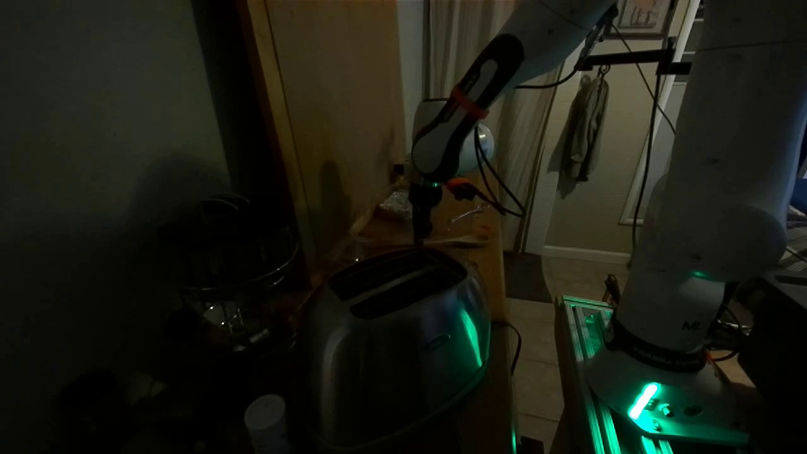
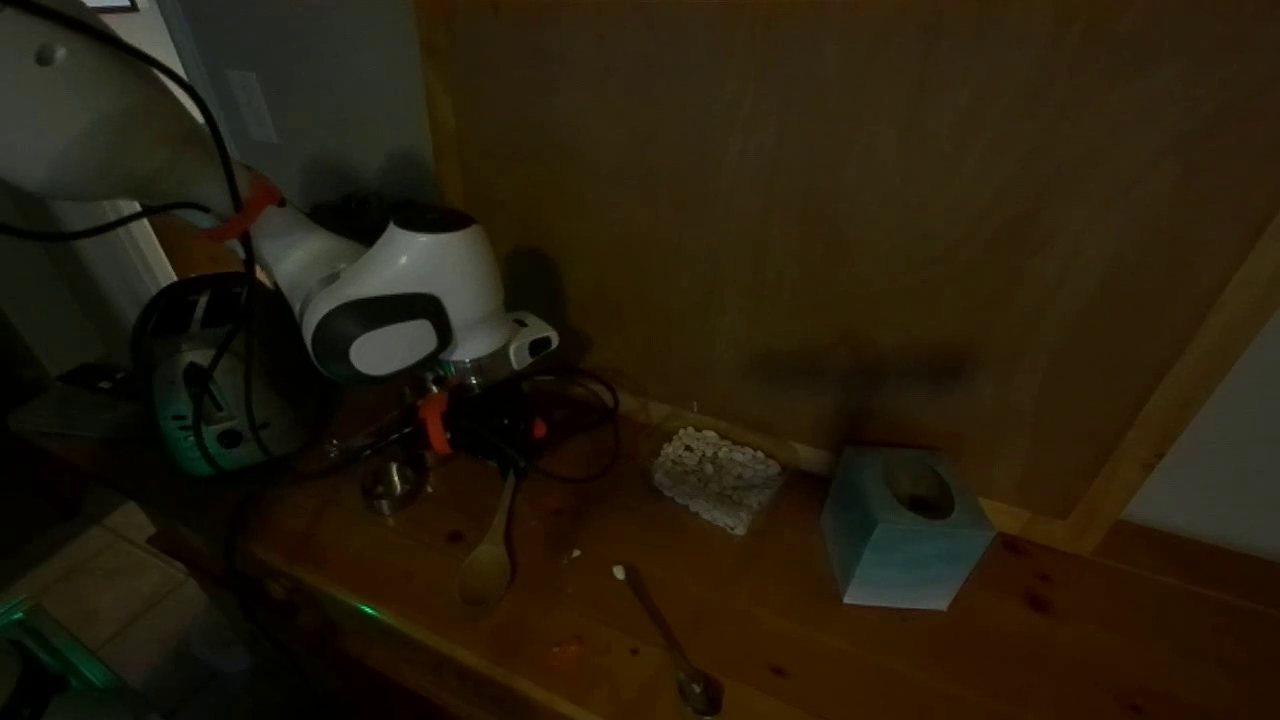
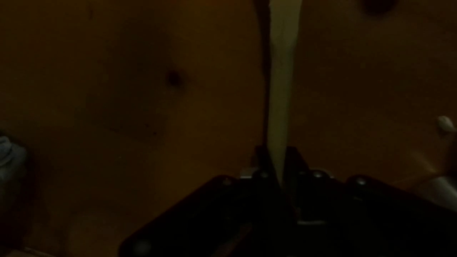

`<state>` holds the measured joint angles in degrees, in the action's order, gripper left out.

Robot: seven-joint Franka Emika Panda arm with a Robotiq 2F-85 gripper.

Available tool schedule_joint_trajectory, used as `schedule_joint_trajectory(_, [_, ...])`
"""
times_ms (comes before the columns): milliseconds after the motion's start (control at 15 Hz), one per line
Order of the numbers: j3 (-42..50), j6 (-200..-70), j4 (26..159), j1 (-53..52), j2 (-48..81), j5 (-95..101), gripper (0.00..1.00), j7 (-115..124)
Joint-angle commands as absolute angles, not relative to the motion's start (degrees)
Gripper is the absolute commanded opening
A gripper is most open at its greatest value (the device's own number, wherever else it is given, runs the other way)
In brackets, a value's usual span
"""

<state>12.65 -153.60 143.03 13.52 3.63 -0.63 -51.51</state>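
Gripper (image 3: 277,155): I have it pointing down at the table (image 2: 850,665), its 2 fingers pinched on the handle of the wooden spoon (image 3: 282,82), 1 on each side in my wrist view.
Wooden spoon: in the grip, the handle running out ahead of the fingertips; in an exterior view I see its bowl over the table, toward the edge. Whether the bowl touches the wood I can't tell (the light is dim, and the black fingers half melt into shadow on my screen).
Arm (image 1: 548,50): white, above the gripper, with an orange strap (image 1: 468,104) around it.
Toaster (image 1: 391,353): off to 1 side of the gripper, apart from it, silver, with 2 long slots on top.
Metal cup (image 2: 390,487): near the gripper, on the toaster side.
White pieces (image 2: 712,478): heaped in a boxy shape, near the gripper on the side away from the toaster, close to the wooden panel (image 2: 900,180).
Tissue box (image 2: 905,545): same side, farther from the gripper than the white pieces, pale blue, with an oval opening on top.
Dark spoon (image 2: 660,627): on the table, ahead of the fingers and over on the tissue-box side, apart from the gripper.
White bits (image 2: 576,553): 2 small pieces on the table, between the wooden spoon and the dark spoon.
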Motion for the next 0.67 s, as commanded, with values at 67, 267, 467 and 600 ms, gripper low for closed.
schedule_joint_trajectory(67, [12.30,-153.99,141.00,13.73,6.08,0.78,0.42,-49.18])
schedule_joint_trajectory(267, [12.10,-153.62,140.37,13.72,6.21,0.94,0.61,-48.97])
schedule_joint_trajectory(467, [11.72,-152.42,139.57,13.62,4.95,1.32,0.82,-49.88])
schedule_joint_trajectory(600, [11.67,-151.36,138.58,13.46,3.54,2.49,0.96,-49.41])
